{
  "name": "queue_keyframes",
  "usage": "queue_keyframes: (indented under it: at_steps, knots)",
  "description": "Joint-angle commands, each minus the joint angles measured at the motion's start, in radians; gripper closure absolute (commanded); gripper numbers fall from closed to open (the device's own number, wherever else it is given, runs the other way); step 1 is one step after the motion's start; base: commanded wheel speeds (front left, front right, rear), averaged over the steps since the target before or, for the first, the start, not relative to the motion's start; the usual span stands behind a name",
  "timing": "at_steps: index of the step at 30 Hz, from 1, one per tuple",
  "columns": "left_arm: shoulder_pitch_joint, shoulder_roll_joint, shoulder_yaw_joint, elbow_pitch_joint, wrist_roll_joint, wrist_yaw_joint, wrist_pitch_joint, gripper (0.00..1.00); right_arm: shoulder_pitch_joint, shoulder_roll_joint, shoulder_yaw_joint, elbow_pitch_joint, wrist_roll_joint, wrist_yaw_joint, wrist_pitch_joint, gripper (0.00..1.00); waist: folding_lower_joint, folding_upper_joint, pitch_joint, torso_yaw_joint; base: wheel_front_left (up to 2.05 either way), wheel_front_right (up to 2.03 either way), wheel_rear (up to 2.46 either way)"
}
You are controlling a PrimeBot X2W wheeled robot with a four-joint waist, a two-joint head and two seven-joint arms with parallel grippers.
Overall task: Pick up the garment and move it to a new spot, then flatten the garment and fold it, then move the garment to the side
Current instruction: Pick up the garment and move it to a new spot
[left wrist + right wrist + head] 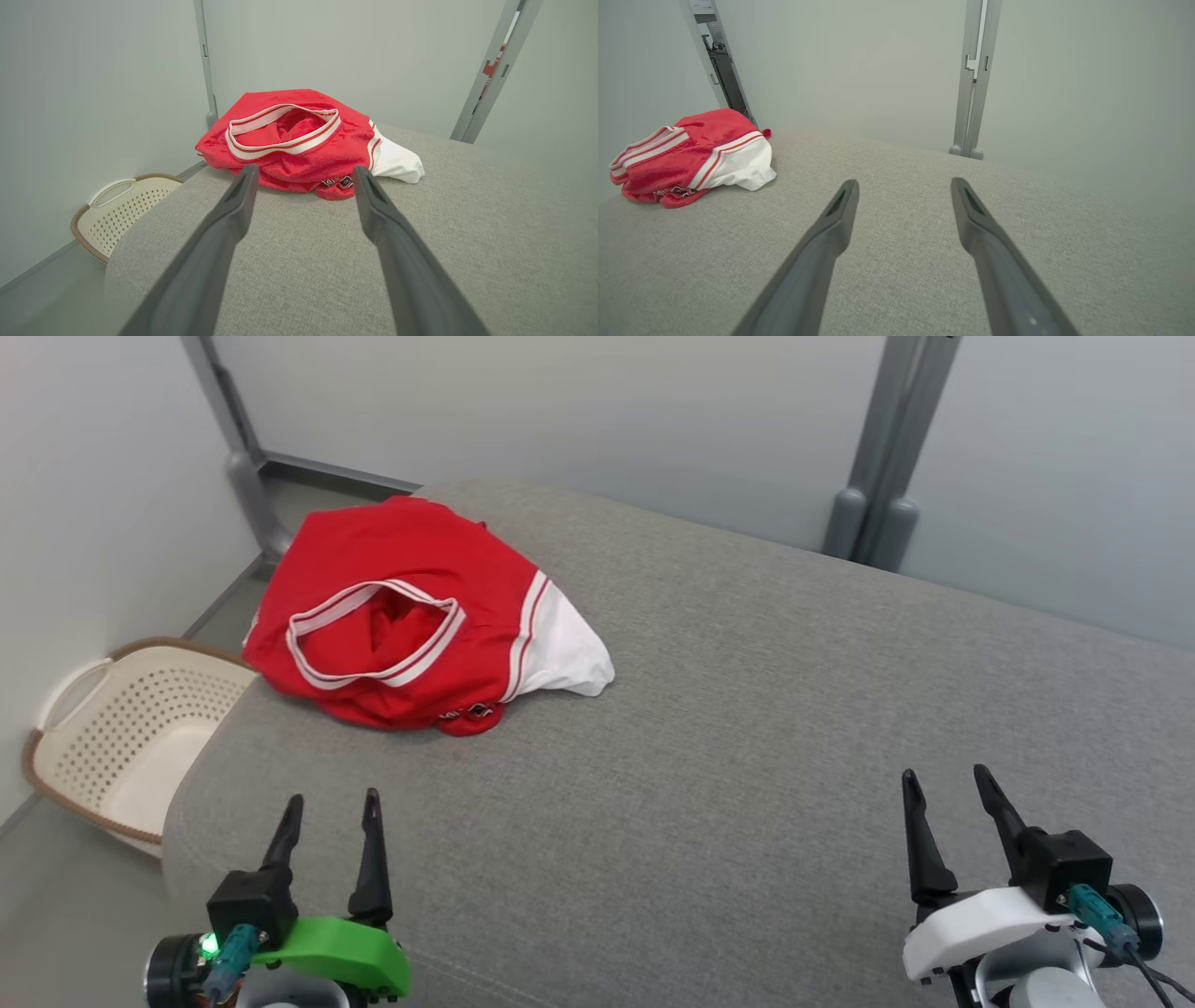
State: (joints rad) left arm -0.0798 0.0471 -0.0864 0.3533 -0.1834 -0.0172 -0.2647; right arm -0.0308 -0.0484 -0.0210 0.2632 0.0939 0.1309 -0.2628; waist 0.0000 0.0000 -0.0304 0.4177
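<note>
Garment (411, 607): red with white trim, crumpled at far left corner of grey padded surface (747, 728)
Left gripper (334, 796): jaws spread, empty, short of garment
Right gripper (944, 773): jaws spread, empty, well apart from garment
Basket (140, 709): cream, on floor left of surface

Red garment (401, 569) with white striped trim and a white sleeve; grey cushion (747, 728); cream perforated basket (131, 728).
</note>
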Motion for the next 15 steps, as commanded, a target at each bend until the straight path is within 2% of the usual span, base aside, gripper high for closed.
queue_keyframes:
  at_steps: [1, 15]
  knots:
    - [0.011, 0.006, 0.019, -0.012, 0.002, 0.007, 0.0, 0.0, -0.014, -0.003, 0.015, -0.002, 0.0, 0.0, -0.003, 0.0, 0.0, 0.0, 0.008, 0.092, 0.0, 0.0, 0.0]
    - [0.071, 0.005, 0.11, -0.115, -0.033, 0.05, 0.001, 0.0, -0.128, -0.004, 0.115, 0.059, -0.006, 0.0, -0.003, 0.0, 0.0, 0.0, 0.069, 0.128, 0.0, 0.0, 0.0]
